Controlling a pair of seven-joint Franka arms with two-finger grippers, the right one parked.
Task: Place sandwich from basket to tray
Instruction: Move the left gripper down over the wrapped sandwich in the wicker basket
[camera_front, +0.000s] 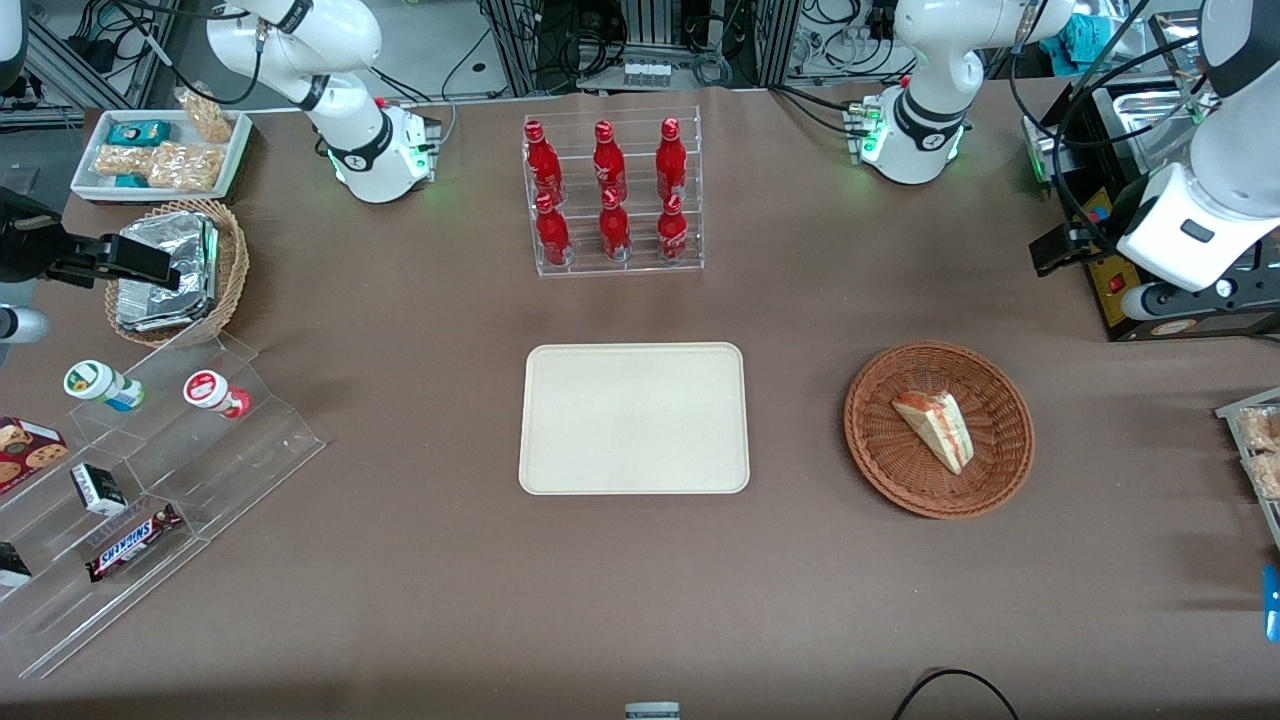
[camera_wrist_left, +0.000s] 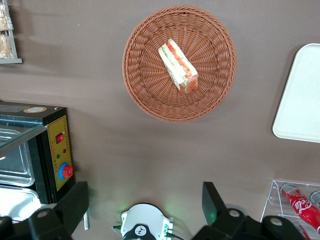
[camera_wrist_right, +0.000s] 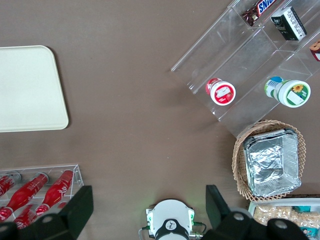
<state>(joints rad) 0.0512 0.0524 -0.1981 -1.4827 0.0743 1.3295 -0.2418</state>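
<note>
Front view shows the sandwich (camera_front: 935, 427) lying in the basket (camera_front: 880, 455), well apart from the tray (camera_front: 634, 418). A rack of red bottles (camera_front: 611, 195) stands farther from the camera than the tray. The gripper (camera_wrist_left: 145, 207) hovers released, fingers spread, above bare table near a black appliance (camera_wrist_left: 56, 150).

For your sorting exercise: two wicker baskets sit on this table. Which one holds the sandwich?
The reddish-brown basket beside the tray holds the sandwich; the tan basket holds foil packages.
</note>
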